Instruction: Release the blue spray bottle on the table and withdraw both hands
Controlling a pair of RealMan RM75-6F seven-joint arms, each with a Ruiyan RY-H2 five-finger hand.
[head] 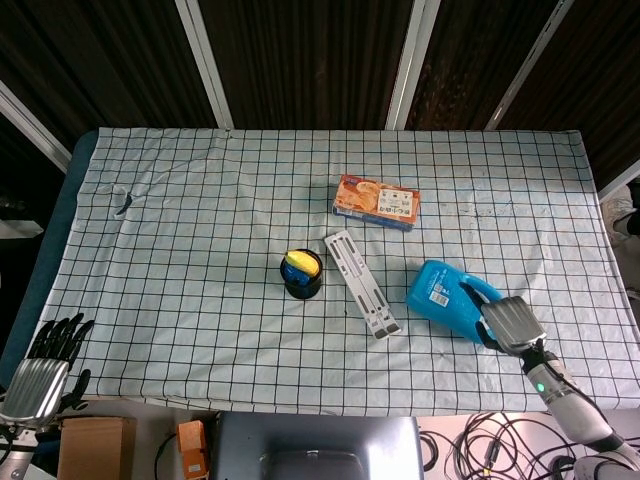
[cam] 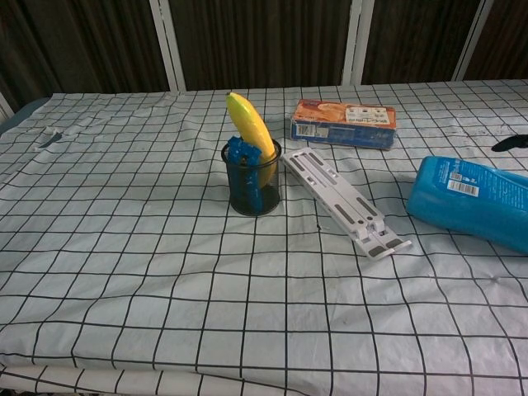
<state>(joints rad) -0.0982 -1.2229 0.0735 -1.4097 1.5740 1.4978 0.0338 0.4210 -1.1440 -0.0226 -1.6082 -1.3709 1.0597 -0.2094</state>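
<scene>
The blue spray bottle (head: 445, 300) lies on its side on the checked cloth at the right front, also seen in the chest view as the blue spray bottle (cam: 470, 202). My right hand (head: 510, 322) hovers at the bottle's right end with its back plate up; its fingers are mostly hidden and grip nothing. One dark fingertip (cam: 510, 143) shows at the chest view's right edge, clear above the bottle. My left hand (head: 40, 372) hangs off the table's front left corner, fingers spread and empty.
A black cup (head: 301, 273) holding a banana (cam: 250, 124) stands mid-table. A white folding stand (head: 363, 284) lies between cup and bottle. An orange box (head: 376, 202) sits behind them. The checked tablecloth (head: 180, 230) covers the whole table top.
</scene>
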